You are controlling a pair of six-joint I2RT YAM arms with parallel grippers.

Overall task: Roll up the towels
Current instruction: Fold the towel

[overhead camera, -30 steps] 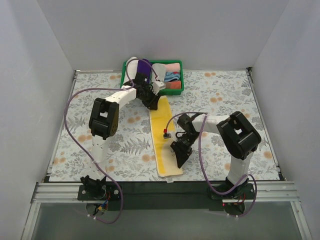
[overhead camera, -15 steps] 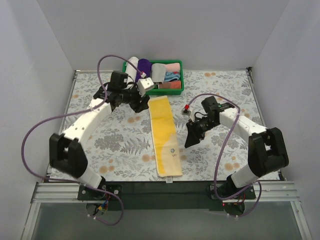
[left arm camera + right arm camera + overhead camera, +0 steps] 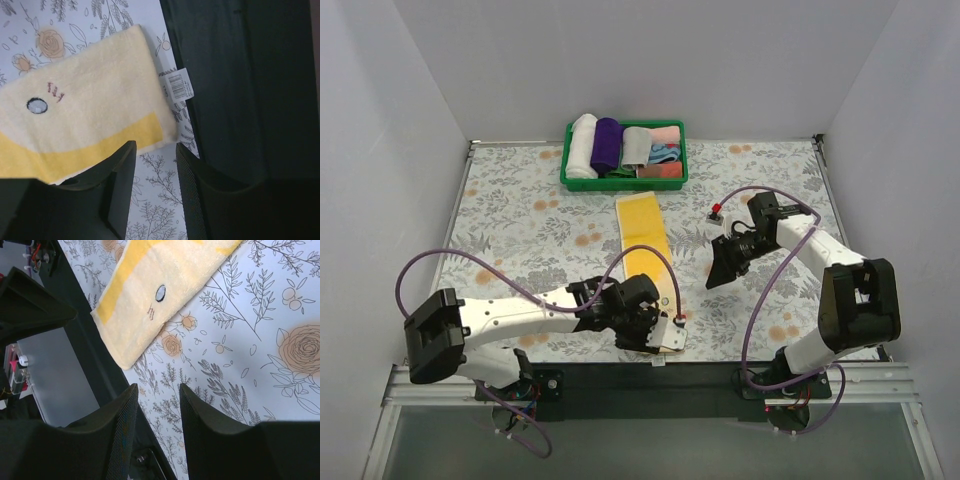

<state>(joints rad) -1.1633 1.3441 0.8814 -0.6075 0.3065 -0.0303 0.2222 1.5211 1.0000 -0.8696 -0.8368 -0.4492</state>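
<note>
A pale yellow towel (image 3: pixel 645 255) lies flat as a long strip down the middle of the floral table (image 3: pixel 520 220). Its near end, with a small printed mark and a white label (image 3: pixel 178 85), shows in the left wrist view. My left gripper (image 3: pixel 655 335) hovers at that near end, open; only the table cloth shows between its fingers (image 3: pixel 192 170), just short of the towel's edge (image 3: pixel 100 125). My right gripper (image 3: pixel 721 270) hangs to the right of the towel, open and holding nothing (image 3: pixel 157 390). A light grey towel (image 3: pixel 635 146) sits rolled in the green basket (image 3: pixel 672 176).
The basket at the back also holds a white roll (image 3: pixel 582 146), a purple roll (image 3: pixel 607 144) and pink and blue cloths (image 3: pixel 665 145). The black front rail (image 3: pixel 720 375) runs right below the towel's near end. White walls close three sides.
My left arm has swung from beside the basket down to the towel's near end. The right gripper has drifted a little to the right, away from the towel. The towel still lies flat.
</note>
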